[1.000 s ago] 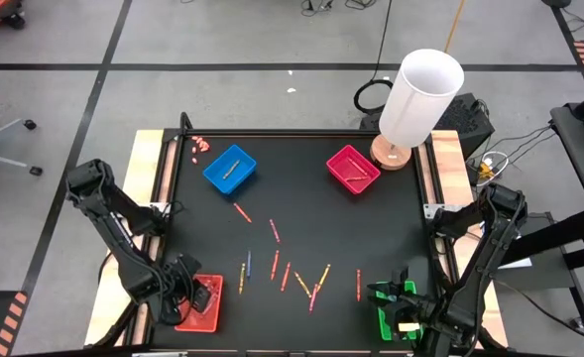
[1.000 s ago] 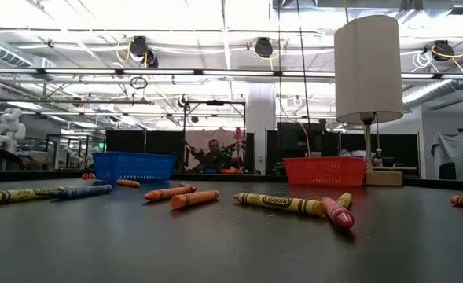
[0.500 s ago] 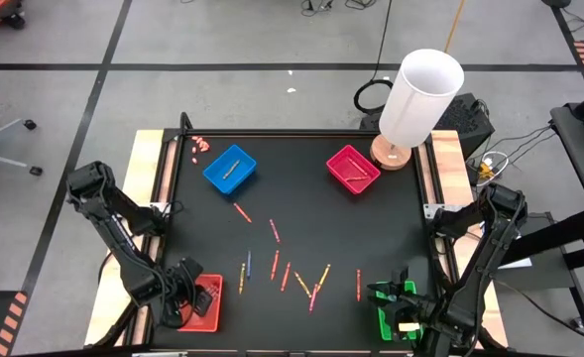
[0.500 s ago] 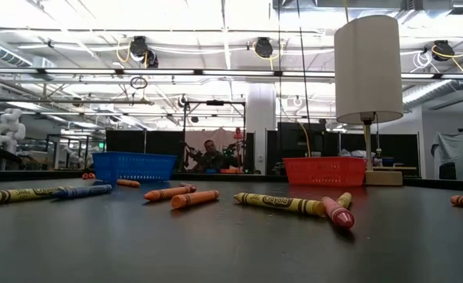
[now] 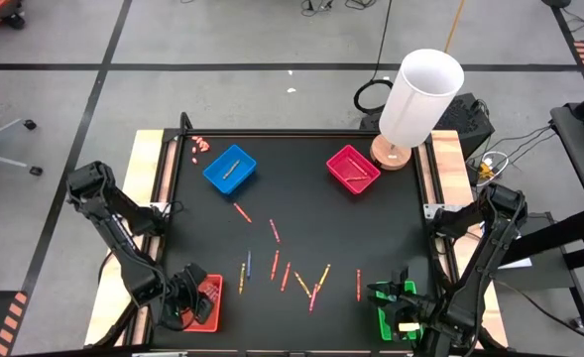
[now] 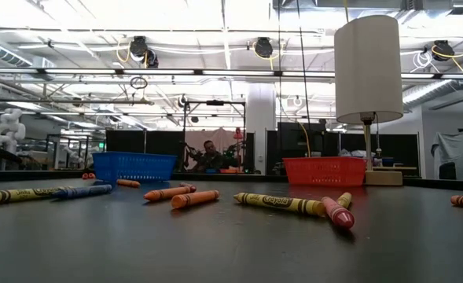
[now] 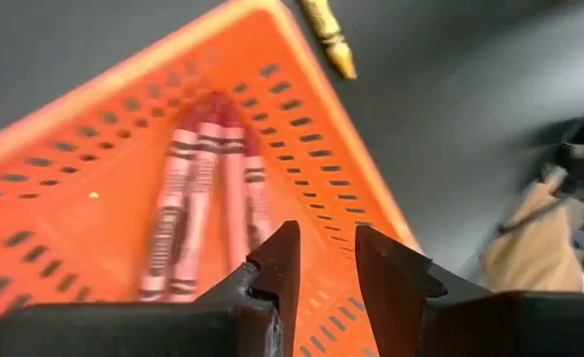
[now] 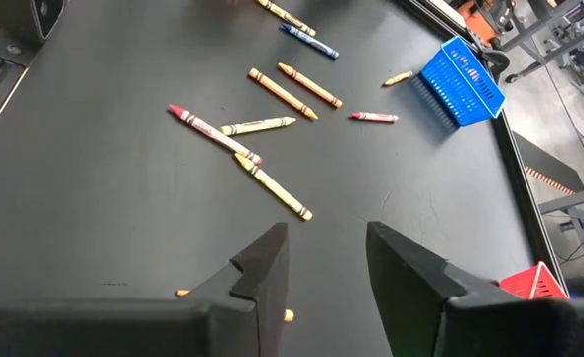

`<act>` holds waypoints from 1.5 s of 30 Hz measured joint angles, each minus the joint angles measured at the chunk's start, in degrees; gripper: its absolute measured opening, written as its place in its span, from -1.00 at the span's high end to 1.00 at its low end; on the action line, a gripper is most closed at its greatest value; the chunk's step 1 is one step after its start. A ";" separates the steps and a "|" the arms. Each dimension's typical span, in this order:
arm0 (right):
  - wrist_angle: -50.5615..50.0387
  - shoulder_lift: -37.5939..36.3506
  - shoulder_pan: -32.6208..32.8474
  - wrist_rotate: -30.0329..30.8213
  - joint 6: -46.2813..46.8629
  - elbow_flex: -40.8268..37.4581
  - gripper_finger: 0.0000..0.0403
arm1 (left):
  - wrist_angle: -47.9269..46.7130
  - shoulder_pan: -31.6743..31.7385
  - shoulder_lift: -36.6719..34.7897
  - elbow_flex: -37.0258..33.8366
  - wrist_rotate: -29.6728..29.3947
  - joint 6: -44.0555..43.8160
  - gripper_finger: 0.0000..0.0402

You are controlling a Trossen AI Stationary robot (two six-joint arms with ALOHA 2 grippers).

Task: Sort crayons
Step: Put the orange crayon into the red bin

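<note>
Here, my left gripper [image 7: 319, 260] hangs just above the red tray [image 5: 208, 305] at the table's near left corner, its fingers parted with nothing between them. Several red crayons [image 7: 204, 203] lie side by side on the tray floor, grouped by colour as the sort requires. My right gripper [image 8: 326, 260] waits over the green tray [image 5: 388, 319] at the near right corner, fingers apart and empty. The unsorted crayons [image 5: 284, 268] lie scattered mid-table. On the yellow crayon [image 6: 280, 203] nearest the low camera, the wrapper reads "Crayola".

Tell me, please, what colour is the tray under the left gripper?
Red tray, looking orange-red in the left wrist view.
</note>
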 joint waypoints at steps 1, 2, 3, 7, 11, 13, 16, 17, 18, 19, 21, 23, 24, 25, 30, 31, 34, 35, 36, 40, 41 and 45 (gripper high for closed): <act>0.00 -0.01 0.00 0.00 0.01 0.00 0.40 | 0.48 0.37 -0.02 0.00 -0.02 1.11 0.50; 0.00 -0.01 0.00 0.00 0.01 0.00 0.40 | 0.75 0.78 -0.02 0.00 -0.20 2.51 0.50; 0.01 0.00 -0.01 0.02 0.00 0.00 0.40 | 1.07 1.20 -0.02 0.00 -0.52 3.86 0.50; 0.50 0.00 -0.02 0.07 -0.09 0.00 0.40 | 1.43 2.63 -0.02 0.00 -4.64 8.44 0.50; 0.64 0.00 -0.02 0.26 -0.15 0.00 0.40 | 2.99 4.18 -0.02 0.00 -6.62 14.21 0.50; 0.63 -0.01 -0.02 0.28 -0.17 0.00 0.40 | 3.61 4.92 -0.02 0.00 -7.09 17.61 0.50; 0.66 -0.02 -0.15 0.31 -0.17 0.00 0.40 | 5.05 5.57 -0.02 0.00 -10.92 23.74 0.50; 0.79 0.00 -0.26 0.31 -0.15 0.00 0.40 | 5.89 5.74 -0.02 0.00 -12.89 25.78 0.50; 1.00 -0.02 -0.37 0.33 -0.04 0.00 0.40 | 7.03 5.77 -0.02 0.00 -14.88 27.76 0.50; 1.32 -0.01 -0.53 0.33 0.02 0.00 0.40 | 8.31 5.80 -0.03 0.00 -17.17 29.74 0.50; 2.83 0.26 -0.94 0.38 -0.57 0.00 0.40 | 11.30 5.77 -0.04 0.00 -21.03 34.34 0.50; 4.81 1.03 -1.21 0.37 -2.44 0.02 0.40 | 14.54 5.77 -0.04 0.00 -24.28 40.25 0.50; 5.98 1.56 -1.44 0.29 -3.52 0.00 0.40 | 16.15 5.77 -0.04 0.00 -25.84 43.14 0.50; 7.20 2.09 -1.70 0.26 -4.76 0.00 0.40 | 17.66 5.77 -0.04 0.02 -27.24 45.87 0.50; 15.67 4.63 -3.01 0.14 -12.99 0.00 0.40 | 22.73 6.11 -0.07 0.04 -32.52 57.93 0.50; 17.48 5.14 -3.45 0.01 -15.09 0.00 0.40 | 23.24 6.40 -0.07 0.04 -33.20 59.67 0.50; 22.92 6.28 -5.71 -2.94 -21.14 0.00 0.40 | 23.43 7.76 -0.07 0.04 -33.88 62.31 0.50; 24.41 6.47 -6.73 -4.63 -22.58 0.02 0.40 | 23.28 8.28 -0.07 0.04 -33.86 62.62 0.50; 25.48 6.55 -7.93 -6.70 -23.75 0.00 0.40 | 23.18 8.85 -0.07 0.04 -33.88 62.97 0.50; 29.45 6.60 -12.82 -15.47 -29.88 0.00 0.40 | 23.11 10.99 -0.07 0.04 -33.86 65.59 0.50; 30.54 6.60 -13.92 -16.89 -32.06 0.00 0.40 | 23.05 11.45 -0.07 0.04 -33.85 65.68 0.50; 35.31 6.60 -18.35 -22.52 -40.34 0.02 0.40 | 23.03 13.24 -0.07 0.04 -33.82 65.71 0.50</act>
